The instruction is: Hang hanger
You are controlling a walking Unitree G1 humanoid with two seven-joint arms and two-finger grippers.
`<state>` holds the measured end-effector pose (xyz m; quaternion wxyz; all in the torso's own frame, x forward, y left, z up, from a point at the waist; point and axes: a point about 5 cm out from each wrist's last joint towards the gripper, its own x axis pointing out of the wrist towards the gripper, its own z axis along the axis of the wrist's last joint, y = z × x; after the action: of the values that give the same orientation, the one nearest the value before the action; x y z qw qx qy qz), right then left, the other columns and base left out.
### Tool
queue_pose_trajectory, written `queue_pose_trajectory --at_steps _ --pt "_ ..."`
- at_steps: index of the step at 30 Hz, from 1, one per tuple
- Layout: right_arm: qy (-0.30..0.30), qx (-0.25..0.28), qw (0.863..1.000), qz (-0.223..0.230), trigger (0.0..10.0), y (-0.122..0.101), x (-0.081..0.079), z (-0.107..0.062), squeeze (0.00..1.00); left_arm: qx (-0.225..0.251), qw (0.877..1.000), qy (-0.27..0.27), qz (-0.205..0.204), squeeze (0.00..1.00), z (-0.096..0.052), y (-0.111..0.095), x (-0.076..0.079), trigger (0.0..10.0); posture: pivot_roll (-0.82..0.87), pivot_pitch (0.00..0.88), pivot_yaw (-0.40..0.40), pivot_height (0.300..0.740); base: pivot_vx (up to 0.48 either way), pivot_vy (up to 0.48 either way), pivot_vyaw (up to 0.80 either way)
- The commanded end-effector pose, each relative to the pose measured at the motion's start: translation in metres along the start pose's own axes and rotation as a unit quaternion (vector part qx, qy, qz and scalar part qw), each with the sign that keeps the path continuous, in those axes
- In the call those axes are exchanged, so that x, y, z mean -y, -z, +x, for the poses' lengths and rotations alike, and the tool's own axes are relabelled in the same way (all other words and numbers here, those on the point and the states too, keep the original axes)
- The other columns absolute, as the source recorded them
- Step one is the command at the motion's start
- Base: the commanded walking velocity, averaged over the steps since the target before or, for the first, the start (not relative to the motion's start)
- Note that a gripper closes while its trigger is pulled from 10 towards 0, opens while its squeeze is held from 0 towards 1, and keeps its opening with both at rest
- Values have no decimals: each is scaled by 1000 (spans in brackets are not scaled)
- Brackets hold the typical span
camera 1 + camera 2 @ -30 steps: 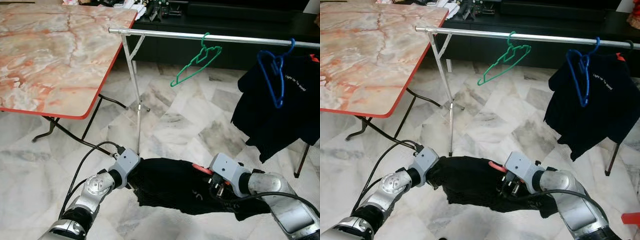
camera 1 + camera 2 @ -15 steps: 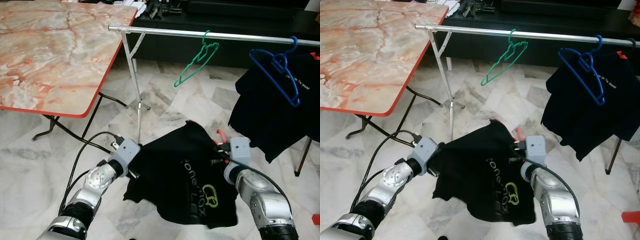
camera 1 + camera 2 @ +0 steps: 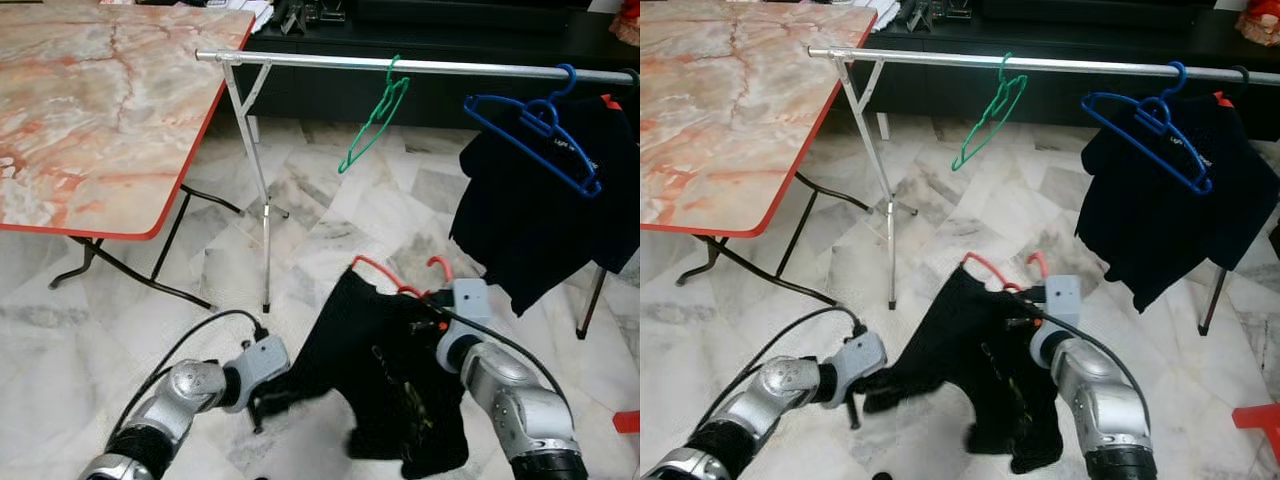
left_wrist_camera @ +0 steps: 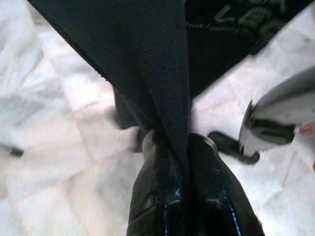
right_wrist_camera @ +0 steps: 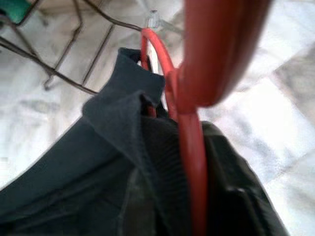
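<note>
— Marble floor [image 3: 330,225], pale and veined; what hangs above it?

— I see a chrome rail [image 3: 420,66] with a thin green hanger [image 3: 372,116], a blue hanger [image 3: 535,125] and a dark shirt [image 3: 530,215].

— And my grippers?

— Right gripper [image 3: 428,318] fingers grip the red hanger [image 3: 395,285] low, below the rail; left gripper [image 4: 170,147] fingers pinch the knit black shirt [image 3: 390,375] on it.

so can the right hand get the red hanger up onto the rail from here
Probably yes: the right hand holds the red hanger below the rail, with free rail between the green hanger and blue hanger.
</note>
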<state>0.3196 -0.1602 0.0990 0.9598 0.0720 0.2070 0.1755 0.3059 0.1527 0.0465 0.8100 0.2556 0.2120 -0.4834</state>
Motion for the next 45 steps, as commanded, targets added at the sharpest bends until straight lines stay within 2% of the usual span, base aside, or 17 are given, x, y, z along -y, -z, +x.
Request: queue_pose_trajectory --at_steps 1,4,12,15,16,17,18,19,20,23,27,28,30,32,37,42,45 --pt "39 8 997 -62 10000 -14 19 -8 0 -18 999 -4 -28 1000 -4 16 7 10000 -9 236 -17 740 0 0 0" --pt "50 -13 995 -85 10000 -10 24 -7 0 6 999 -13 -37 1000 -4 8 3 10000 -9 236 -17 740 0 0 0" --pt "8 -38 989 -143 10000 -5 20 -2 0 48 998 -20 -43 1000 -9 -11 -5 10000 -6 233 -23 740 0 0 0" --pt "-69 -66 979 -183 10000 4 13 -3 0 66 997 -30 -41 1000 -14 -16 -11 10000 -7 230 -22 740 0 0 0" --pt "-89 -77 973 -199 10000 8 11 -4 0 71 996 -33 -42 1000 -16 -18 -12 10000 -7 230 -22 740 0 0 0" --pt "-124 -112 951 -260 10000 18 11 -7 0 82 995 -40 -32 1000 -19 -23 -15 10000 0 231 -27 740 0 0 0" --pt "-137 -137 936 -292 10000 24 13 -9 0 80 995 -52 -14 1000 -21 -25 -18 10000 2 230 -29 740 0 0 0" --pt "-137 -137 936 -292 10000 24 13 -9 0 80 995 -52 -14 1000 -21 -25 -18 10000 2 230 -29 740 0 0 0" --pt "-152 -161 920 -324 10000 28 15 -11 0 64 995 -68 26 1000 -23 -26 -21 10000 1 229 -33 740 0 0 0" --pt "-181 -161 916 -321 10000 26 13 -12 0 69 995 -53 43 1000 -25 -31 -19 10000 3 229 -37 740 0 0 0" --pt "-228 -193 878 -375 10000 32 14 -16 0 77 996 -3 39 1000 -25 -37 -9 10000 7 227 -39 740 0 0 0" --pt "-228 -184 877 -382 10000 29 13 -15 0 81 996 -3 39 1000 -23 -38 -9 10000 7 227 -39 740 0 0 0" --pt "-200 -161 892 -373 10000 18 15 -7 0 89 995 -18 37 1000 -19 -42 -11 10000 5 225 -41 740 0 0 0" --pt "-189 -152 897 -369 10000 13 15 -5 0 90 995 -28 37 1000 -17 -42 -11 10000 4 225 -41 740 0 0 0" --pt "-234 -133 883 -384 10000 5 6 -11 0 80 996 -21 27 1000 -11 -37 -2 10000 -1 226 -37 740 0 0 0" --pt "-245 -92 885 -384 10000 -10 0 -16 0 55 996 -55 45 1000 -8 -31 -1 10000 -6 219 -32 740 0 0 0" --pt "-248 -80 887 -381 10000 -14 -4 -18 0 59 994 -82 34 1000 -6 -28 -3 10000 -8 217 -31 740 0 0 0"
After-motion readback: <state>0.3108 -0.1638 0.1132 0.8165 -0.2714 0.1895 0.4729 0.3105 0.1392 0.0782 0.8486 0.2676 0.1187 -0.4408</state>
